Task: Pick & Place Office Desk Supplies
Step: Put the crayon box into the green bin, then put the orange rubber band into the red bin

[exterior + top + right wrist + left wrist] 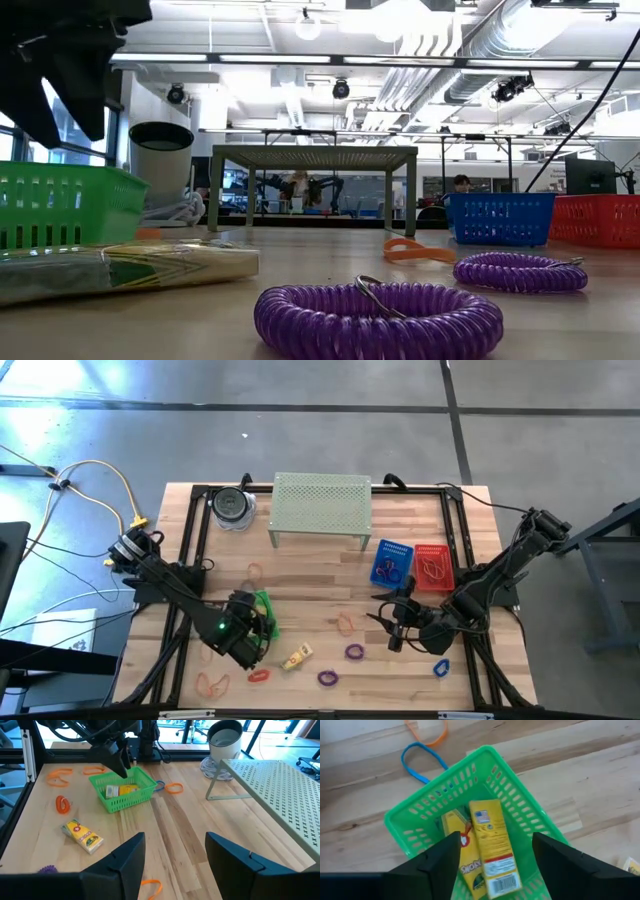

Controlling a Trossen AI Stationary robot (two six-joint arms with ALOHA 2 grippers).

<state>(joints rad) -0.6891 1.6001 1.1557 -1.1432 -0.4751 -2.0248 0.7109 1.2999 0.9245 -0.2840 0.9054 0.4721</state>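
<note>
A small green basket [470, 785] stands on the table's near left and holds two yellow packets [492, 845]. My left gripper [495, 865] hangs open just above it, pointing steeply down, one finger on either side of the upper packet and clear of it. A third yellow packet [297, 656] lies flat on the wood to the basket's right. Purple loops [354, 651], a red loop [258, 675], orange loops [345, 623] and a blue loop [441, 668] lie scattered on the table. My right gripper [395, 625] hovers open over the table's right half with nothing between its fingers.
A pale-green perforated shelf [322, 505] stands at the far middle, with a round cup [233, 508] to its left. A blue basket [392, 563] and a red basket [432, 566] sit at the right. A black frame [190, 550] borders the table.
</note>
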